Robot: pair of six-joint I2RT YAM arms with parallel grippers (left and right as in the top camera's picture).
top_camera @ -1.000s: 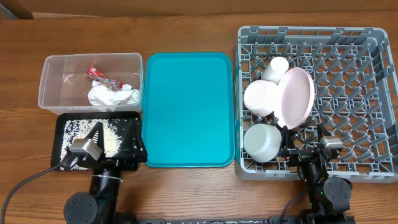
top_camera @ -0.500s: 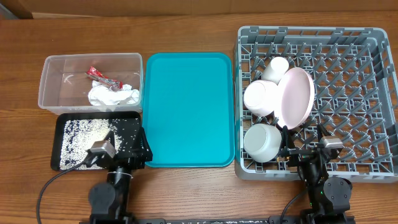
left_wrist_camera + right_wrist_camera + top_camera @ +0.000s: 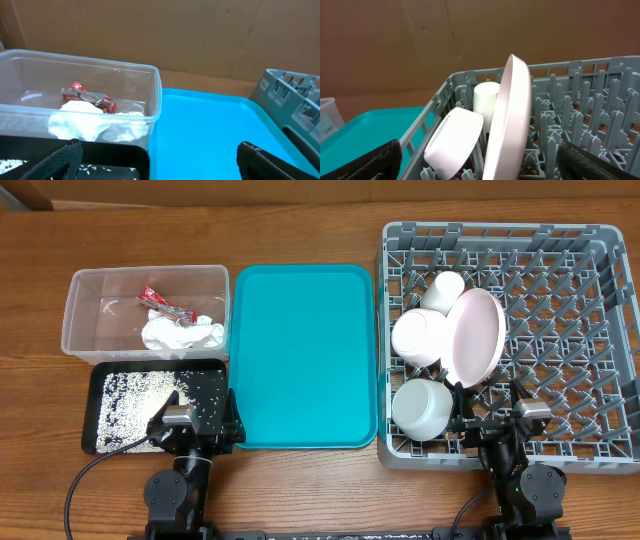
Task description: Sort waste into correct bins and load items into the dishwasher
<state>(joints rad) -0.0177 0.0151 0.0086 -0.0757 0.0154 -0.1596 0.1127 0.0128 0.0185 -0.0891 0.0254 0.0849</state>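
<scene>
Your left arm is folded low at the near edge of the table, with the left gripper over the near right corner of the black tray and facing away from you. In its wrist view the two fingers sit wide apart at the bottom corners with nothing between them. Rice is scattered across the black tray, just left of and ahead of that gripper. Beyond it is the tub, holding the tissue with the wrapper lying on top of it. The teal tray runs alongside, just to the gripper's right. Your right arm is folded the same way, with the right gripper over the near edge of the rack. Its fingers are also spread wide and hold nothing. Straight ahead of it the plate stands on edge between the pegs. The far bowl leans against the plate's left side, and the cup stands behind them. The near bowl sits in the rack just left of the right gripper.
</scene>
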